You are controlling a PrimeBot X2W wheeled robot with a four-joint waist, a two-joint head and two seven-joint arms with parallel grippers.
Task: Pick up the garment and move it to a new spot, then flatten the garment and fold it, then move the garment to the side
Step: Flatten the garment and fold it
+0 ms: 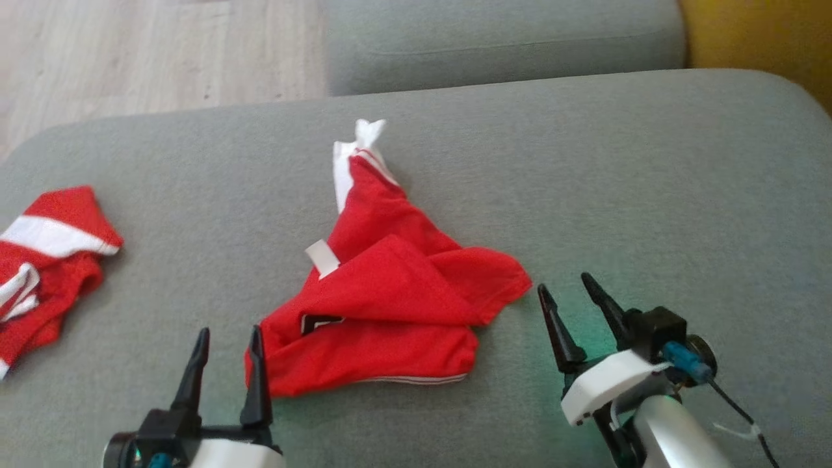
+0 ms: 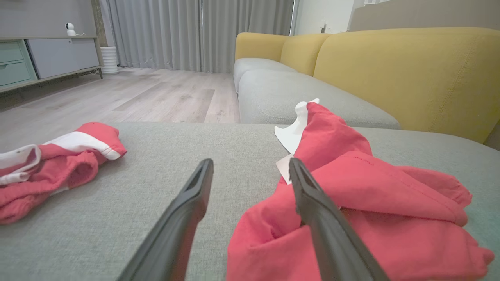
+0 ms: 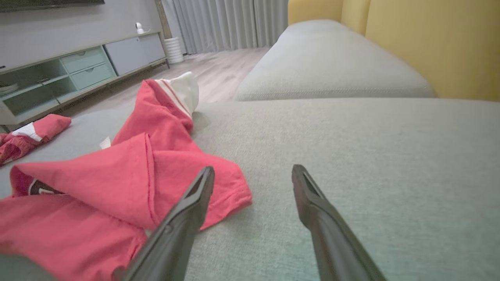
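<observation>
- Left tool (image 1: 229,329) and right tool (image 1: 563,281), fingers spread apart and empty, flank the red shirt (image 1: 390,305).
- Red shirt, white-trimmed, lies crumpled mid-seat, with one left tool finger at its hem.
- Grey sofa seat (image 1: 650,195) carries it; a second red-and-white garment (image 1: 45,260) lies far left.
- Likely progress: not yet flattened or folded; the sideways move remains.

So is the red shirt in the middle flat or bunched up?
Bunched up: the red shirt lies in overlapping folds, its white end twisted.
</observation>
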